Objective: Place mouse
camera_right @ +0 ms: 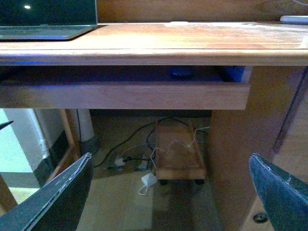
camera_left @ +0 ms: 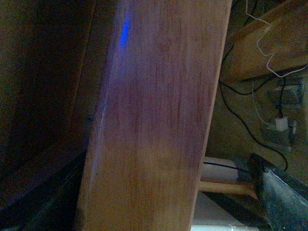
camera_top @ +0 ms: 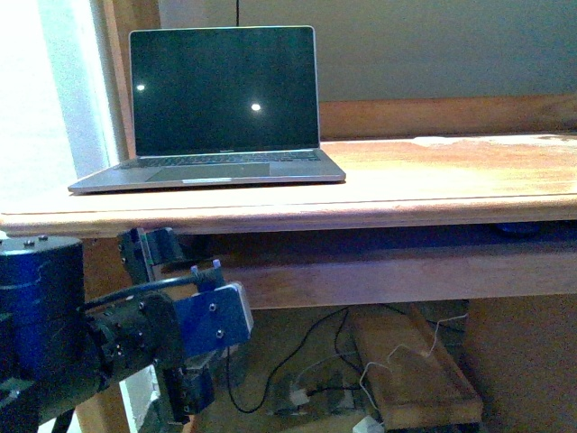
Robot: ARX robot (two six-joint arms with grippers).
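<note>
The right gripper (camera_right: 171,158) hangs with its two fingers spread wide and nothing between them, low in front of the desk. The left gripper (camera_top: 155,251) sits tucked under the desk's left end, hard up against a wooden board (camera_left: 154,120); only one dark finger (camera_left: 279,192) shows clearly in its wrist view, so I cannot tell whether it is spread or pressed together.

The mouse (camera_right: 182,72) lies in the shallow tray (camera_right: 125,95) beneath the desktop (camera_right: 159,45), well apart from both grippers. It shows as a small dark dome peeking above the tray's front board (shadow hides most of it), and as a dark smudge under the desk edge in the front view.

The likely trouble is that slot. It is low, so a gripper reaching in could strike the desktop's lip or the tray's front board. The smooth dome could also squirt out of a shallow pinch. The left arm, so close to the wood, could scrape it if it swings. The laptop (camera_top: 221,99) stands open at the desk's left end.
</note>
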